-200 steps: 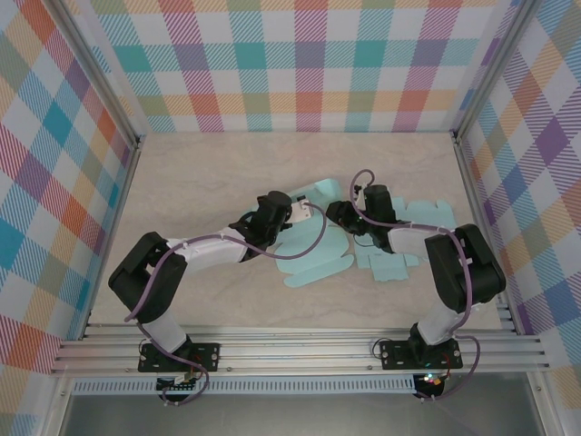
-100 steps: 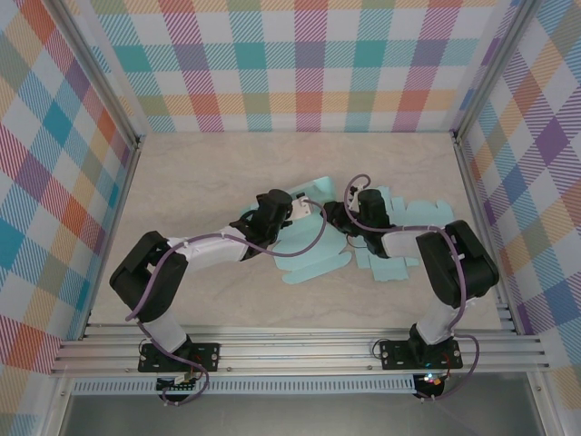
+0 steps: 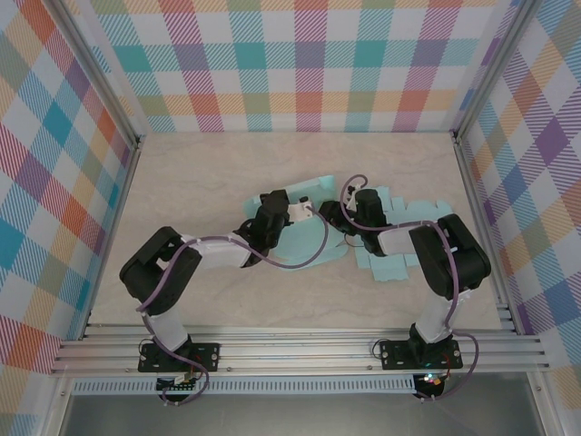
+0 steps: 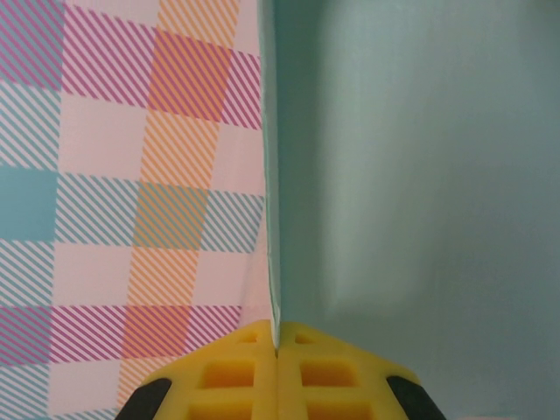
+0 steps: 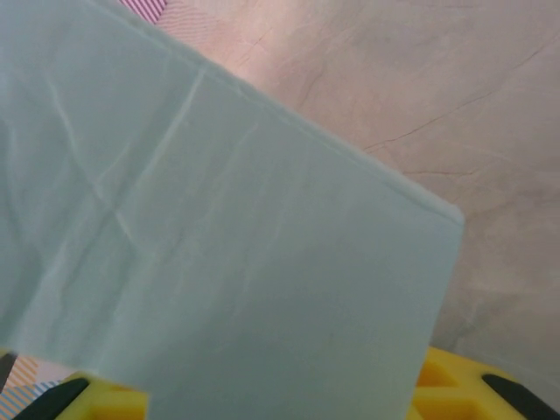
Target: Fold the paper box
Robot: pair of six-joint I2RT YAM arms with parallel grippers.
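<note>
Plaid walls enclose a beige table; the box — a teal blank — lies at mid-table between both arms. Left gripper: pads pressed together, pinching the edge of one panel, which stands raised close to the wrist camera. Right gripper: its pads show at either side of another panel that covers the gap — whether it grips cannot be told. Progress, as judged: early. One panel is lifted; the flaps on the right lie flat, and no closed walls of the box or tucked tabs are visible. Most folds remain.
</note>
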